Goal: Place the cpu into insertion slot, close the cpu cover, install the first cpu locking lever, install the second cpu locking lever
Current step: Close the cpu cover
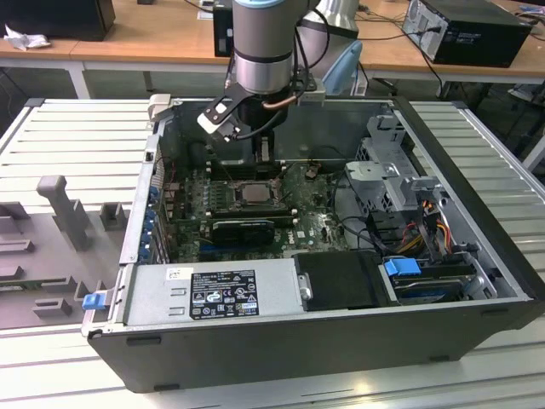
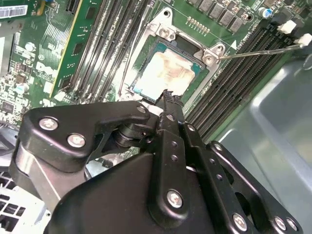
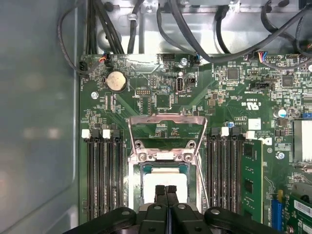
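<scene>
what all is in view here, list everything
computer case: one, black, open, on the slatted table
motherboard: one, green, inside the case
cpu: one, pale silver, middle of the motherboard
cpu cover: one, silvery frame, standing open beside the cpu
memory slots: two banks, black, either side of the cpu
coin battery: one, silver, on the motherboard
power supply: one, grey, along the case's near side in the exterior view
gripper: one, black, shut, over the cpu
</scene>
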Available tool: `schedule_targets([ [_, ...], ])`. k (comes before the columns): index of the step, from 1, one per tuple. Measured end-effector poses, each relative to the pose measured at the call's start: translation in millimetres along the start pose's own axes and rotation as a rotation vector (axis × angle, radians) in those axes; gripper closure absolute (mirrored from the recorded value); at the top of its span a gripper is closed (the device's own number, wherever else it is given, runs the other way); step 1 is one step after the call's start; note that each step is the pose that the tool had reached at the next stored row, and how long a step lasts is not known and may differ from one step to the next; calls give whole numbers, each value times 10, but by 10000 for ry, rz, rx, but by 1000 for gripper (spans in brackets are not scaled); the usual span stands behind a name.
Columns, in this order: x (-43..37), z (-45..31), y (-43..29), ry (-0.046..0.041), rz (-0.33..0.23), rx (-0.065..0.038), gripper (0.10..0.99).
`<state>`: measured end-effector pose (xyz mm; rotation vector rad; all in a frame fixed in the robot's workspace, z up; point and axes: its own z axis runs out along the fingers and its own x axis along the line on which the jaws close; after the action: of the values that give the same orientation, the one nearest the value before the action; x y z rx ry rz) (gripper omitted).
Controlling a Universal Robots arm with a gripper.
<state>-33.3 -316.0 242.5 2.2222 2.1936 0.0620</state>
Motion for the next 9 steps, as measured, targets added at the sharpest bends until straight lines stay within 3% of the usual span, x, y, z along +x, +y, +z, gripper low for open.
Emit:
schedule_targets([
  [3,7,-128,5,-1,0,0,980],
  [9,10,-164,74,0,0,0,980],
])
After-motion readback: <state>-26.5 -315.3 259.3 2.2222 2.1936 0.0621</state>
